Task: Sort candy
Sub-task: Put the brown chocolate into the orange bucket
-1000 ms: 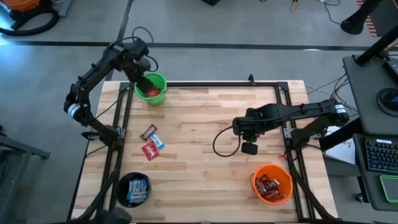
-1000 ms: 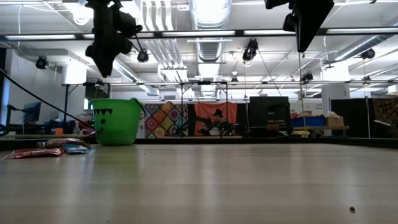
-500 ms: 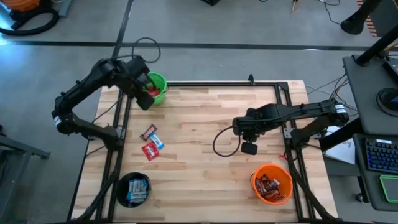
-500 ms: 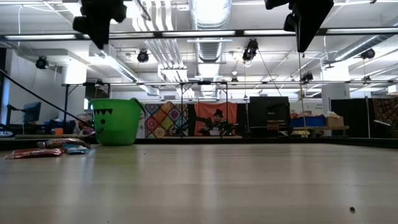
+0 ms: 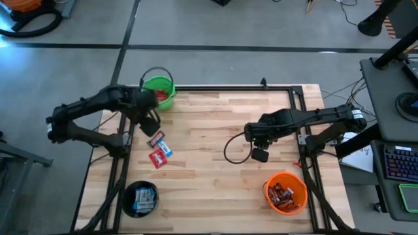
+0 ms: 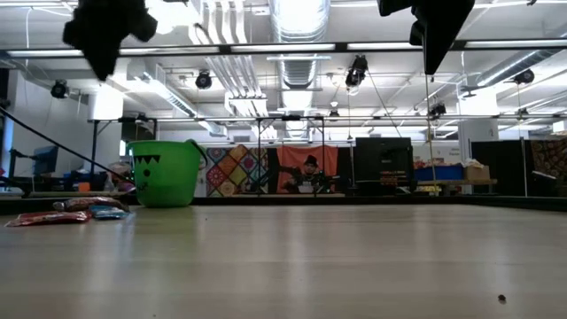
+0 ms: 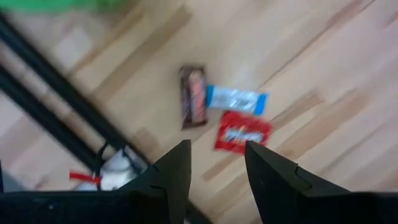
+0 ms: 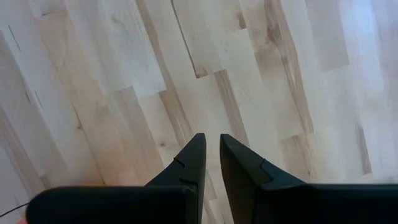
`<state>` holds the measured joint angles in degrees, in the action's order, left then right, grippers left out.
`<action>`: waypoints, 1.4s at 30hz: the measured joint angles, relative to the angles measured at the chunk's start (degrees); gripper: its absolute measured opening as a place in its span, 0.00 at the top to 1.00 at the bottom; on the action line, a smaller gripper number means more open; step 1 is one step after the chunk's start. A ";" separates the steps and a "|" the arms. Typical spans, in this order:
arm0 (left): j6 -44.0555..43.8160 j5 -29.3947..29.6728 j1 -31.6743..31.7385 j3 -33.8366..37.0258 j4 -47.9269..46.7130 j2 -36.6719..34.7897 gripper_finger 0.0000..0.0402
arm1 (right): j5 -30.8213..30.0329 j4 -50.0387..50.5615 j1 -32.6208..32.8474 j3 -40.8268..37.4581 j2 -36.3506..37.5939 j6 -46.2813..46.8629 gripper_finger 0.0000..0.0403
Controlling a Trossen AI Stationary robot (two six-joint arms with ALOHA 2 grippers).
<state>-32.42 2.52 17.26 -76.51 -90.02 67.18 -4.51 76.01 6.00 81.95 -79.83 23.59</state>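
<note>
Three loose candies lie flat on the wooden table near its left edge: a dark brown bar [image 5: 155,138] [image 7: 193,104], a blue-and-white packet [image 5: 166,149] [image 7: 236,99] and a red packet [image 5: 157,158] [image 7: 242,132]. My left gripper [image 5: 151,124] [image 7: 217,158] hangs high above them, just on their far side. It points down, open, with nothing between its fingers. My right gripper [image 5: 260,155] [image 8: 211,140] waits high over the table's middle right. Its fingers stand all but together and hold nothing.
A green bucket [image 5: 159,91] [image 6: 164,173] with red packets stands at the far left corner. A black bucket [image 5: 140,198] of blue-and-white packets is at the near left. An orange bucket [image 5: 285,192] of brown bars is at the near right. Black frame rails [image 7: 56,99] run along the table's edges.
My left gripper has swung from above the green bucket toward the table's near edge and now hangs above the three loose candies. Its wrist has rolled on the way. It stays open and empty. The candies have not moved.
</note>
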 joint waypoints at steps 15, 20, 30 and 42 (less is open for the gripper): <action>-0.10 -0.48 -0.45 24.76 16.26 -9.63 0.67 | 0.15 -0.40 0.00 0.00 0.00 7.83 0.90; 0.32 -0.50 -0.44 30.75 21.19 -10.51 0.67 | 0.13 -0.46 0.00 0.00 -0.02 10.01 0.90; 2.10 -0.64 -0.44 37.13 27.92 -10.07 0.67 | -0.03 -0.59 0.00 0.00 -0.11 9.97 0.90; 1.35 -2.14 -0.39 40.25 34.54 -10.05 0.67 | -0.09 -1.42 0.00 0.00 -0.11 9.90 0.90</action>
<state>-31.07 0.38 16.86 -36.26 -55.48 57.12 -4.60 74.59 6.00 81.95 -79.94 33.50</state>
